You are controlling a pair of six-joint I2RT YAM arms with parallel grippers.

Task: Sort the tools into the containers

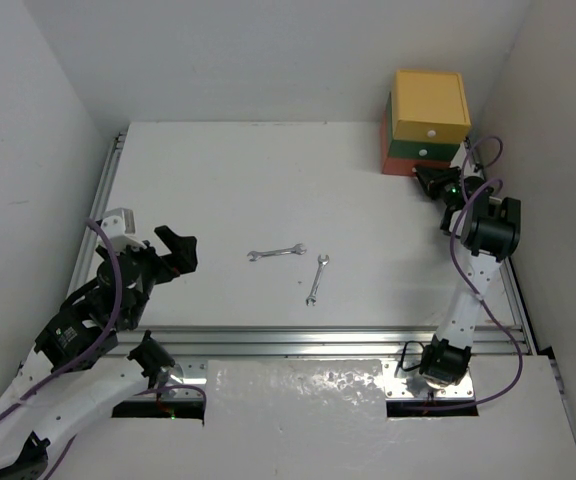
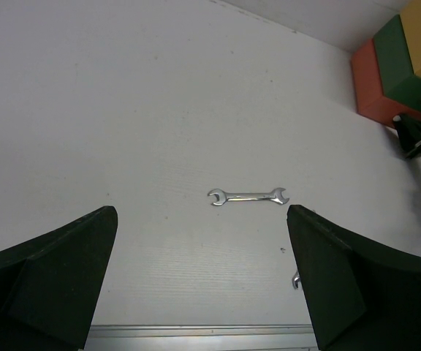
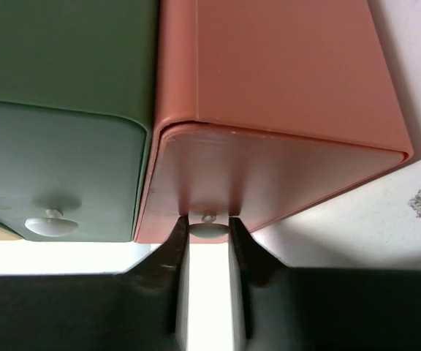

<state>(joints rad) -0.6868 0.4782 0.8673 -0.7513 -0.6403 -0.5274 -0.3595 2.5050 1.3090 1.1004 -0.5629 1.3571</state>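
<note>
Two small silver wrenches lie mid-table: one flat and level, also in the left wrist view, the other slanted just right of it, only its tip showing there. The yellow, green and orange-red drawers are stacked at the far right. My right gripper is shut on the orange-red drawer's white knob. My left gripper is open and empty, above the table left of the wrenches. The knife and the screwdrivers are out of view.
The green drawer with its own white knob sits just left of the orange-red one in the right wrist view. An aluminium rail runs along the table's near edge. White walls close in the left, back and right.
</note>
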